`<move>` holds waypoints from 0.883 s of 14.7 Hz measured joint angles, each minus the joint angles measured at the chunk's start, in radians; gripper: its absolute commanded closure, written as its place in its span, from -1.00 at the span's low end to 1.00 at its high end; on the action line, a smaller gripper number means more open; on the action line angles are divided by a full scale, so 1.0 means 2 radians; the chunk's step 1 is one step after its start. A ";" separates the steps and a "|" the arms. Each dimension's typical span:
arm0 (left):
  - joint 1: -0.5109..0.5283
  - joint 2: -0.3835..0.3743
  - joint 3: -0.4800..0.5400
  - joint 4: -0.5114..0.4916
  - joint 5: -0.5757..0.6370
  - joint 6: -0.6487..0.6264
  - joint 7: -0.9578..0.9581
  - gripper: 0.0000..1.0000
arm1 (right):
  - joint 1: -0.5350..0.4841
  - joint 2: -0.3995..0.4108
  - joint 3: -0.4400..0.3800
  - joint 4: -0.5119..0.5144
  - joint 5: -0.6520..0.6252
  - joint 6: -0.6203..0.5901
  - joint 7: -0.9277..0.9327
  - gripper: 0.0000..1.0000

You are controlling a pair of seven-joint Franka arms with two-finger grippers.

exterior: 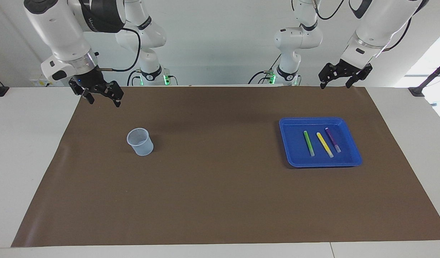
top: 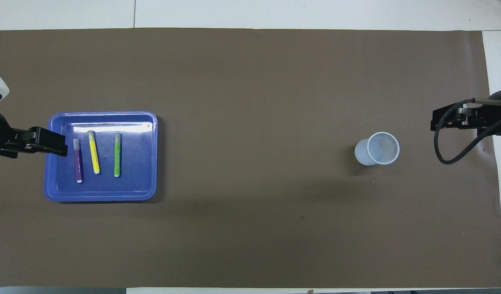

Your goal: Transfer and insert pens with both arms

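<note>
Three pens lie side by side in a blue tray [exterior: 295, 152] toward the left arm's end of the table: green [exterior: 309, 143], yellow [exterior: 324, 144] and purple [exterior: 333, 140]. They also show in the overhead view: green [top: 117, 154], yellow [top: 94, 152] and purple [top: 77, 160] in the tray [top: 140, 163]. My left gripper [exterior: 336, 84] [top: 54, 143] hangs open and empty in the air high above the tray. My right gripper [exterior: 104, 101] [top: 438, 120] hangs open and empty over the mat at its own end.
A pale translucent cup [exterior: 140, 141] [top: 377, 148] stands upright on the brown mat [exterior: 220, 186] toward the right arm's end. My two white arms with green-lit bases [exterior: 150, 75] [exterior: 286, 73] stand at the robots' edge of the table.
</note>
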State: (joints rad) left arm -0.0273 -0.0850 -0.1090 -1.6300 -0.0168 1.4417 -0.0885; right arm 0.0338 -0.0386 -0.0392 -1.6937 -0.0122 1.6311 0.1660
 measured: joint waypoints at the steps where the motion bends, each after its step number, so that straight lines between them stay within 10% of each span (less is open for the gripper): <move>1: 0.000 0.000 0.000 0.000 0.000 0.000 0.000 -1.00 | 0.000 0.000 0.000 0.000 0.000 0.000 0.000 -1.00; 13: 0.006 -0.024 0.006 -0.060 0.000 0.044 0.000 -1.00 | 0.001 0.000 0.003 0.000 0.000 0.000 0.000 -1.00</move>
State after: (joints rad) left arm -0.0155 -0.1322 -0.0963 -1.7500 -0.0168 1.5289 -0.0885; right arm 0.0364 -0.0387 -0.0334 -1.6937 -0.0122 1.6306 0.1660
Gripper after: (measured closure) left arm 0.000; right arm 0.000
